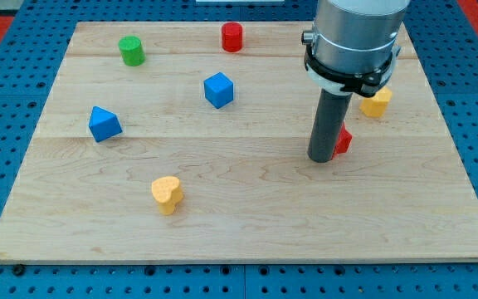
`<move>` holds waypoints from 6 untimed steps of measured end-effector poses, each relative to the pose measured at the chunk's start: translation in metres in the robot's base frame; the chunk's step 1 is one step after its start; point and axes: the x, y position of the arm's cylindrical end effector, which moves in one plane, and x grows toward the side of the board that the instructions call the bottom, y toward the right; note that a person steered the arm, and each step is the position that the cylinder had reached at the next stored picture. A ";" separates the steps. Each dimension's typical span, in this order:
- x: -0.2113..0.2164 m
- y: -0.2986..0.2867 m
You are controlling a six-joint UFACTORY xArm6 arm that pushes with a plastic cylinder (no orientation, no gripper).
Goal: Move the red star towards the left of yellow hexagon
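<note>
Nearest the camera runs the bottom edge of the wooden board (239,249), with a broad bare strip of wood just above it. On that near part sits only a yellow heart block (166,194), toward 7 o'clock from the board's middle, with open wood all round it.

Farther up, at about 9 o'clock, a blue triangular block (104,124) rests well apart from the left edge. Right of the middle, at about 3 o'clock, my tip (323,159) stands on the wood, and the red star (343,141) lies touching the rod on its right side, mostly hidden behind it. Just beyond, at 1 o'clock from the star, the yellow hexagon (376,103) sits partly under the arm's grey body (357,37); a small gap separates star and hexagon, and the star is down and to the view's left of it.

A blue cube (218,90) lies near the board's middle, toward 12 o'clock. Along the far edge stand a green cylinder (131,51) at 11 o'clock and a red cylinder (232,37) at 12.

The arm comes down from the view's top, its rod upright. It carries no pincer, only the rod.
</note>
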 end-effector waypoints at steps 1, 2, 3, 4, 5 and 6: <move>0.000 0.021; 0.000 0.050; -0.021 0.072; -0.039 0.042; -0.053 -0.026; -0.067 -0.015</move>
